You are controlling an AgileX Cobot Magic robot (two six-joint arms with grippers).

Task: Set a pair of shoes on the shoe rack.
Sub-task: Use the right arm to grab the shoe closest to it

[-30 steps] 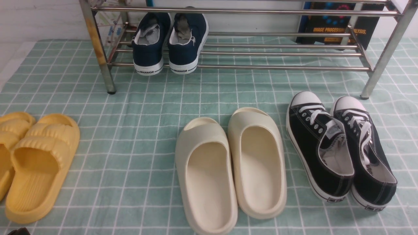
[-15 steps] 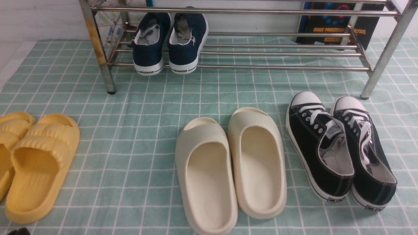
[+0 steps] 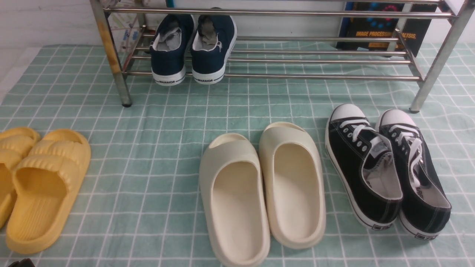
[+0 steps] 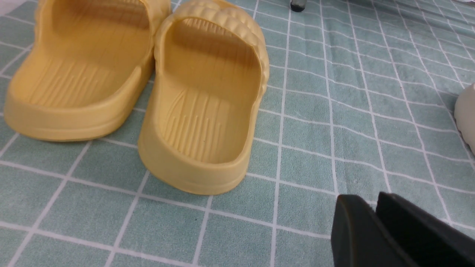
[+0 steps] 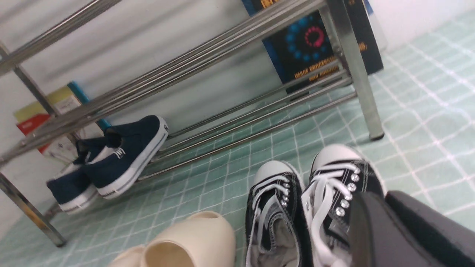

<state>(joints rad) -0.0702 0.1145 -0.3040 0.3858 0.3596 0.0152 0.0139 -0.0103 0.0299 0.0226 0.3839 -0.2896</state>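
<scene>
The pair of black canvas sneakers (image 3: 349, 159) stands side by side on the green checked cloth at the right, white toe caps pointing at the shoe rack (image 3: 282, 76). The chrome rack stands across the back, and its left leg (image 3: 109, 48) is rust-stained. In the right wrist view the sneakers (image 5: 334, 174) lie just beyond my right gripper (image 5: 382, 198), which is shut and empty; the rack's leg (image 5: 356, 74) stands behind them. My left gripper (image 4: 371, 202) is shut and empty, low over the cloth near the yellow slides.
Navy WARRIOR slip-ons (image 3: 169, 61) sit on the left end of the rack's lower shelf. Cream slides (image 3: 293, 193) lie in the middle, directly left of the sneakers. Yellow slides (image 3: 44, 185) lie at the far left. A dark book (image 3: 374, 29) leans behind the rack.
</scene>
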